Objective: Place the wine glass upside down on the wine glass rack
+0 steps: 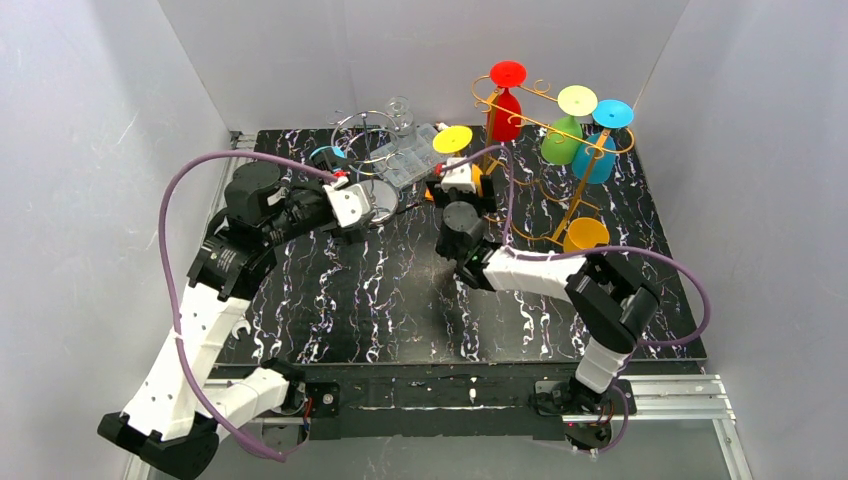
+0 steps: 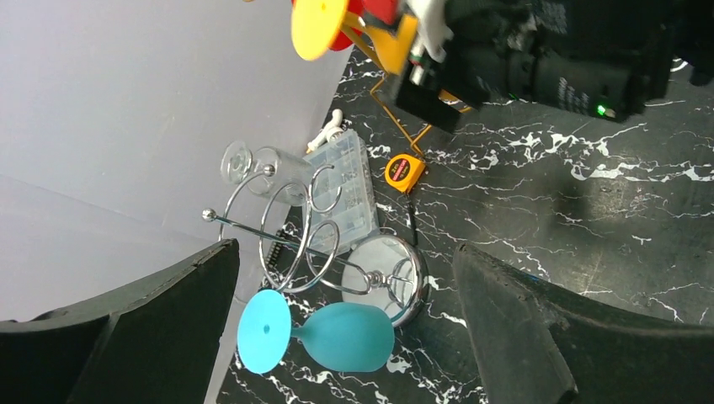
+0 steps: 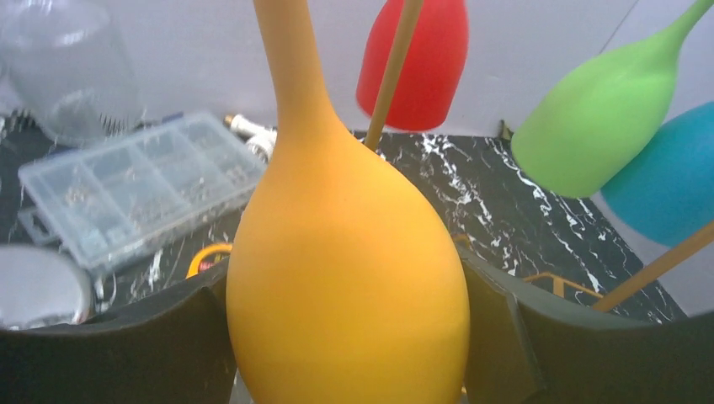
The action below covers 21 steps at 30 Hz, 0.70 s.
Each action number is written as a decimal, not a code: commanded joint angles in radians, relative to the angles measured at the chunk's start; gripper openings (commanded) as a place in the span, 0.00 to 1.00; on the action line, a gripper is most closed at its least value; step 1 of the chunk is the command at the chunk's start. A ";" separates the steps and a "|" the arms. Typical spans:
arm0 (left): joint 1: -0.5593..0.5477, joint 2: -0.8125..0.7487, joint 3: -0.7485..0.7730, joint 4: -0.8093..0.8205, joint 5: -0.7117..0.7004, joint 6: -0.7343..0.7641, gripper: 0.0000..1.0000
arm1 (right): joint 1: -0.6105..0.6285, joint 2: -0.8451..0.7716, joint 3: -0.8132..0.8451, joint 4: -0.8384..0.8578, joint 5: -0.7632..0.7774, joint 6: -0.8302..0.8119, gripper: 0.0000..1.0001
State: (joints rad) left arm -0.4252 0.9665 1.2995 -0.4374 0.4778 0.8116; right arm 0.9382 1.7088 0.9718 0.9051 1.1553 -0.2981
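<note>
My right gripper [image 1: 458,185] [image 3: 347,320] is shut on the bowl of a yellow-orange wine glass [image 3: 345,278], held stem up with its yellow foot [image 1: 452,139] on top. It is just left of the gold wine glass rack [image 1: 560,130], where a red glass [image 1: 505,112], a green glass [image 1: 562,140] and a blue glass [image 1: 597,158] hang upside down. My left gripper [image 1: 378,203] [image 2: 345,278] is open and holds nothing. Ahead of it is a teal glass [image 2: 341,337] beside a silver rack's mirrored base [image 2: 389,268].
A clear compartment box [image 1: 410,155] and a clear glass [image 1: 400,108] sit at the back by the silver wire rack [image 1: 365,135]. A yellow tape measure [image 2: 404,171] lies near the box. An orange round piece [image 1: 585,235] sits low by the gold rack.
</note>
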 commanded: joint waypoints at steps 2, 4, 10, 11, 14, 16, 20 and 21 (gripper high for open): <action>0.002 0.031 0.030 -0.027 0.006 0.004 0.97 | -0.069 -0.001 0.144 0.049 0.054 -0.043 0.36; 0.002 0.045 0.041 -0.030 0.008 -0.001 0.97 | -0.096 -0.002 0.186 -0.047 0.056 0.020 0.35; -0.003 0.076 0.062 -0.036 0.011 -0.012 0.95 | -0.122 0.023 0.227 -0.086 0.017 0.091 0.34; -0.005 0.080 0.065 -0.039 0.008 -0.009 0.95 | -0.125 0.036 0.242 -0.095 0.017 0.098 0.33; -0.014 0.099 0.085 -0.048 -0.004 -0.005 0.95 | -0.132 0.075 0.307 -0.163 0.018 0.137 0.32; -0.023 0.114 0.100 -0.056 -0.013 -0.004 0.95 | -0.136 0.103 0.346 -0.183 0.026 0.145 0.32; -0.049 0.133 0.121 -0.073 -0.034 0.017 0.95 | -0.143 0.148 0.405 -0.216 0.023 0.169 0.31; -0.055 0.136 0.125 -0.076 -0.041 0.022 0.94 | -0.145 0.156 0.419 -0.230 0.025 0.180 0.31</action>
State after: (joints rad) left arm -0.4572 1.0943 1.3804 -0.4805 0.4583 0.8146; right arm 0.8051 1.8420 1.3079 0.6975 1.1606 -0.1772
